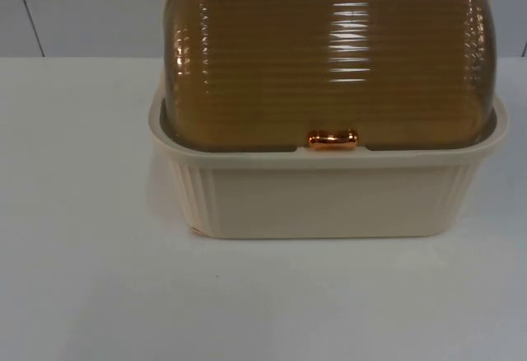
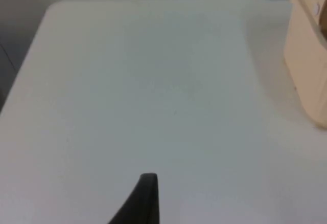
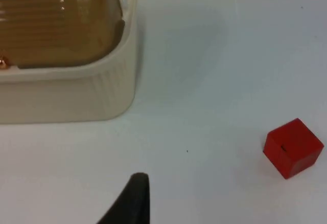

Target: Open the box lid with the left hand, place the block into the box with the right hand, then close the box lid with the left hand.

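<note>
A: Where does the block (image 3: 293, 148) lie relative to the right gripper (image 3: 134, 196)?

B: In the right wrist view the red cube sits on the white table (image 1: 82, 213), well apart from the black fingertip (image 3: 135, 191) and off to the side away from the box (image 1: 325, 192). One fingertip of that gripper is in sight, so I cannot tell whether it is spread or pressed together. Nothing is between its fingers that I can see.

A: And the left gripper (image 2: 145, 196)?

B: It hangs over bare table, with a corner of the cream box wall at the edge of its view, near but not touching. Again one dark fingertip (image 2: 147, 188) (so spread or together, I cannot tell).

A: The box itself?

B: In the top view it stands on the table, its long axis running across the picture. The amber ribbed lid (image 1: 329, 56) is down over the cream base, and its small copper handle (image 1: 333, 138) sits at the front rim, facing the camera.

A: Any writing or labels?

B: None readable on box or lid. The cube has a small dark mark on one face, possibly a slot; too small to say.

A: How does the cube sit?

B: One corner turned toward the right gripper; as a cube it has no long axis.
</note>
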Robot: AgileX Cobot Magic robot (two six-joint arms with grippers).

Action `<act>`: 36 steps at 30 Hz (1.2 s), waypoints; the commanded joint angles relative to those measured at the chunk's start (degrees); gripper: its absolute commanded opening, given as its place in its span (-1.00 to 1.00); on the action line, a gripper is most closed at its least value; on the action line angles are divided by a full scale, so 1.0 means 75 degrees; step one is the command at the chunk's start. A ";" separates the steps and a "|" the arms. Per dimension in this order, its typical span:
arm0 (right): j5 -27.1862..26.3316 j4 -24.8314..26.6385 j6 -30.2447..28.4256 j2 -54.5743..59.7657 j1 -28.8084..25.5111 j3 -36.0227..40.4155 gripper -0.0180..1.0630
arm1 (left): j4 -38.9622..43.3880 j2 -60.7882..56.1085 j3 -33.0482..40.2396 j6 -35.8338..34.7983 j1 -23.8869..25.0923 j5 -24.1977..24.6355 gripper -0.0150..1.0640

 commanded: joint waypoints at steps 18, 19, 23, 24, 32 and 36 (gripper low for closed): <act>-0.2033 -0.1222 0.0984 0.2845 -0.0008 -0.0956 0.97 | 0.0205 0.3402 -0.1146 -0.0063 -0.0040 -0.3095 0.96; -0.2130 -0.1223 0.1050 0.3048 0.0031 -0.1030 0.97 | 0.0206 0.3562 -0.1146 -0.0105 -0.0040 -0.3343 0.96; -0.2324 -0.1240 0.1053 0.3649 0.0385 -0.1295 0.97 | 0.0155 0.4138 -0.1146 -0.0105 -0.0040 -0.3987 0.96; -0.2324 -0.1240 0.1053 0.3730 0.0401 -0.1351 0.97 | 0.0155 0.4309 -0.1146 -0.0105 -0.0040 -0.4034 0.96; -0.2903 -0.1351 0.1053 0.4589 0.0418 -0.1644 0.97 | -0.0339 0.5135 -0.1146 -0.0105 -0.0040 -0.4519 0.96; -0.2978 -0.1370 0.1053 0.4839 0.0418 -0.1644 0.97 | -0.0414 0.5352 -0.1146 -0.0105 -0.0040 -0.4588 0.96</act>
